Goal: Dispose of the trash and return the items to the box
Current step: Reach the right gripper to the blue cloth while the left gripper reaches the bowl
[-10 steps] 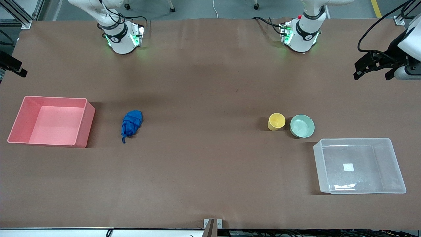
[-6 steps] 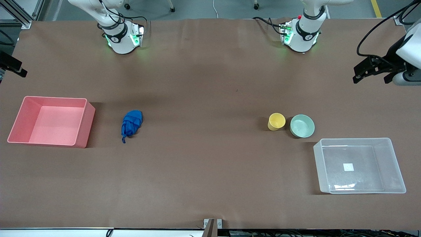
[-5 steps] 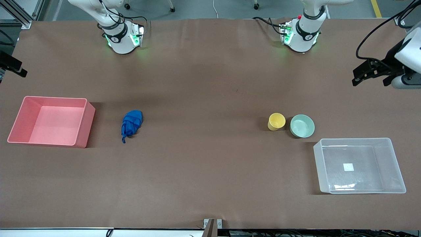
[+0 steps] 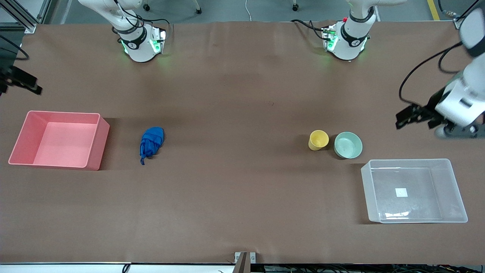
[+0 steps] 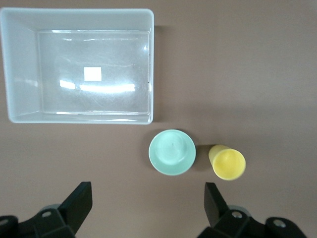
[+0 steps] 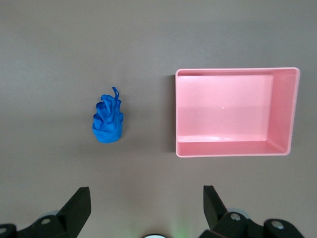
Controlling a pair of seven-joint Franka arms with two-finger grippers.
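Since a second ago the left pincer (image 4: 416, 119) has swung down from the table's edge toward the items and now hangs in the air over bare table at the left arm's end, its fingers (image 5: 79, 201) spread wide and holding nothing; the right pincer (image 4: 22, 83) has edged in a little at the right arm's end, also spread and empty in its wrist view. Nothing on the table (image 4: 242, 197) has shifted. The blue trash wad (image 4: 151, 142) lies on the table near the right pincer, just beside the pink bin (image 4: 96, 146) but apart from it, toward the table's middle. The yellow cup (image 4: 318, 140) stands upright and the mint-green bowl (image 4: 348, 145) sits just beside it, the bowl being the closer of the two to the left pincer. The clear box (image 4: 454, 189), with a small white label (image 4: 401, 192) on its bottom, sits near the left pincer, nearer to the front camera than the bowl.
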